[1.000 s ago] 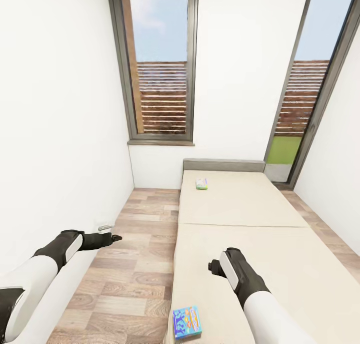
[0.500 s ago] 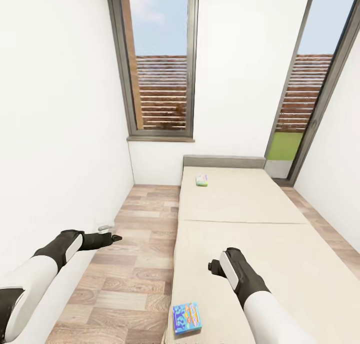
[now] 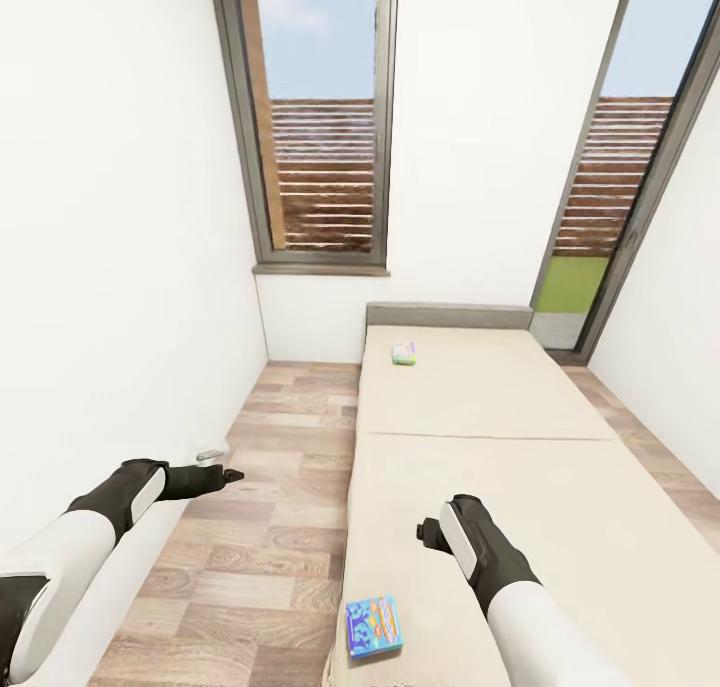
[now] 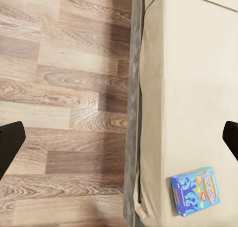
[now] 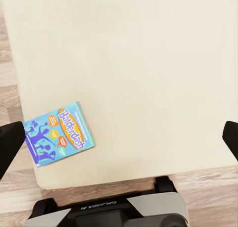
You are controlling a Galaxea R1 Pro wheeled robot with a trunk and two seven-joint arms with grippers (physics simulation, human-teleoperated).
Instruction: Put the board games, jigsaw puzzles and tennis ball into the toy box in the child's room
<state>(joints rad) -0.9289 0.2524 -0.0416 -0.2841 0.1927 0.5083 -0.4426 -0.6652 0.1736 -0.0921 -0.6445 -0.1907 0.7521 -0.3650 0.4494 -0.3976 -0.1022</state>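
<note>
On the beige bed (image 3: 480,437), a blue cartoon board game (image 3: 373,626) lies flat at the near left corner, and a pale multicoloured board game (image 3: 403,354) lies near the grey headboard. My left gripper (image 3: 225,475) hangs open over the floor left of the bed; its wrist view takes in the blue game (image 4: 194,191). My right gripper (image 3: 428,532) is open above the bed's near end, just beyond the blue game (image 5: 58,134). Both grippers (image 4: 119,142) (image 5: 119,140) hold nothing. The table, toy box, jigsaw puzzles and tennis ball are out of view.
A white wall (image 3: 120,267) runs close along my left arm. A strip of wood-plank floor (image 3: 270,507) lies between the wall and the bed. Two tall dark-framed windows (image 3: 320,127) stand beyond the headboard. My base (image 5: 114,209) is just short of the bed's near end.
The whole head view has shifted slightly, so the bed and both games sit a little higher in the picture. Both arms keep the same pose and the games lie where they were.
</note>
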